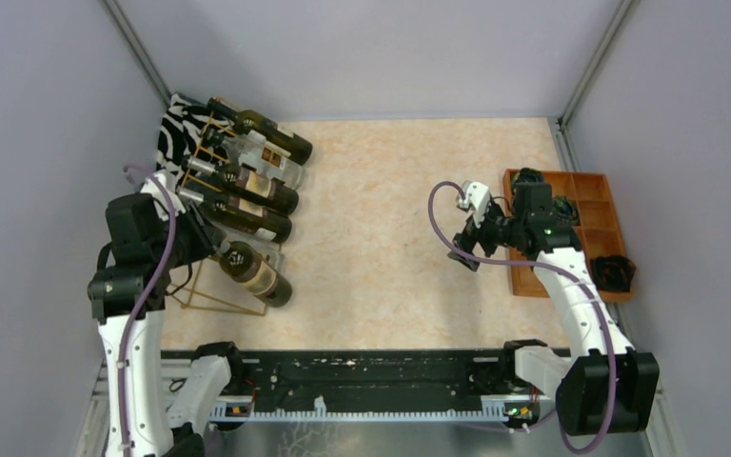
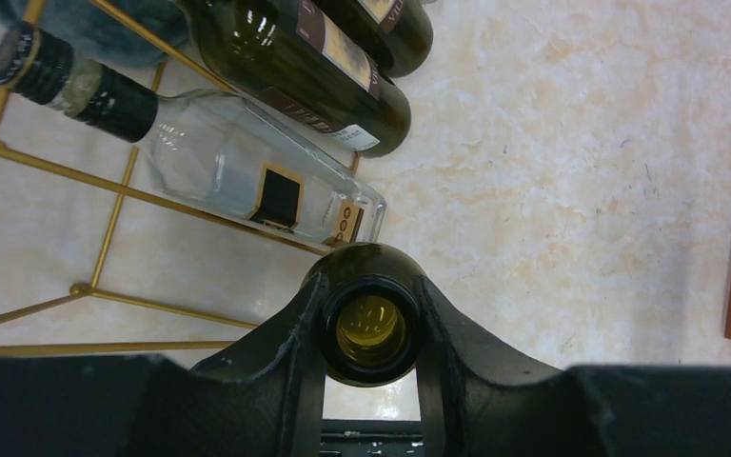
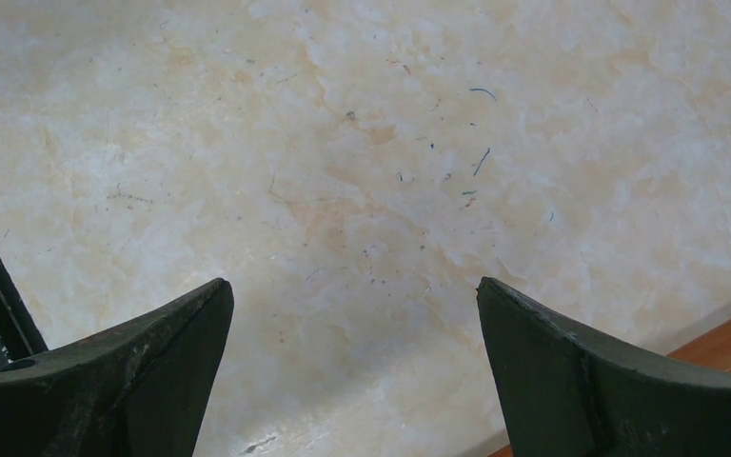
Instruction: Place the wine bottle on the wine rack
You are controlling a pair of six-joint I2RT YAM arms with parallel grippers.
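Observation:
The wine rack [image 1: 211, 303] is a gold wire frame at the table's left, and several bottles lie slanted on it. My left gripper [image 1: 211, 243] is shut on the neck of a dark wine bottle [image 1: 257, 274], which lies at the rack's near end with its base pointing right. In the left wrist view the bottle's open mouth [image 2: 371, 328] sits clamped between the fingers of the left gripper [image 2: 371, 286], with the rack's wires [image 2: 114, 190] just beyond. My right gripper [image 1: 466, 249] is open and empty over the bare table, as the right wrist view [image 3: 352, 286] shows.
A clear bottle [image 2: 247, 167] and dark bottles [image 2: 314, 67] lie on the rack beside the held one. A zebra-patterned cloth [image 1: 176, 129] lies behind the rack. An orange-brown wooden tray [image 1: 523, 276] stands at the right, with black objects inside it.

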